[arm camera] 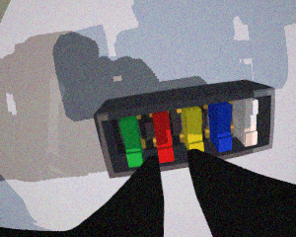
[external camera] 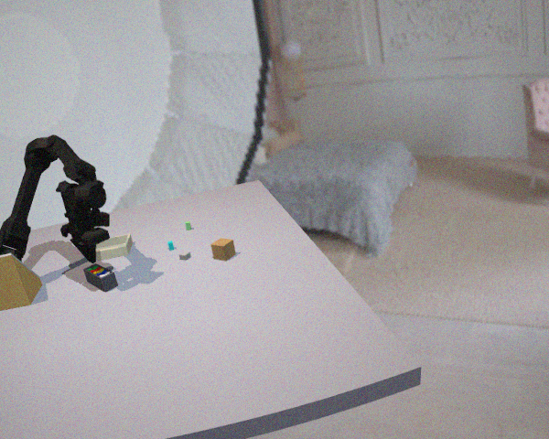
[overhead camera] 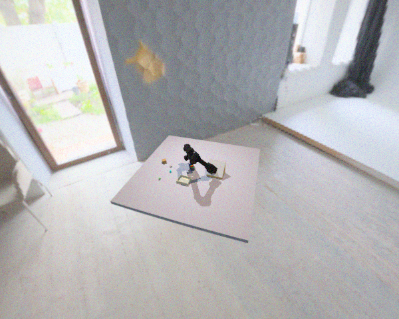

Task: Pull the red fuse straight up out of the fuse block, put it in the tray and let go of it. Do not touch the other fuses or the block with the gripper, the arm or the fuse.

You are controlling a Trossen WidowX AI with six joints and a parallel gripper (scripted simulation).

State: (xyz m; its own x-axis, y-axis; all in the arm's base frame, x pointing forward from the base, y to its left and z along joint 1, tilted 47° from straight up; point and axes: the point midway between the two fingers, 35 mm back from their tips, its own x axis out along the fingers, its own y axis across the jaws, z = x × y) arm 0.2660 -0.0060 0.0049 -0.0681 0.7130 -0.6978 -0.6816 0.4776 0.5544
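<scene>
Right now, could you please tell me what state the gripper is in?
Gripper: partly open, holding nothing, poised over the red fuse.

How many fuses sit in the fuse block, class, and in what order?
5, all seated in the fuse block, left to right in the wrist view: green fuse, red fuse, yellow fuse, blue fuse, white fuse. None looks hidden.
</scene>
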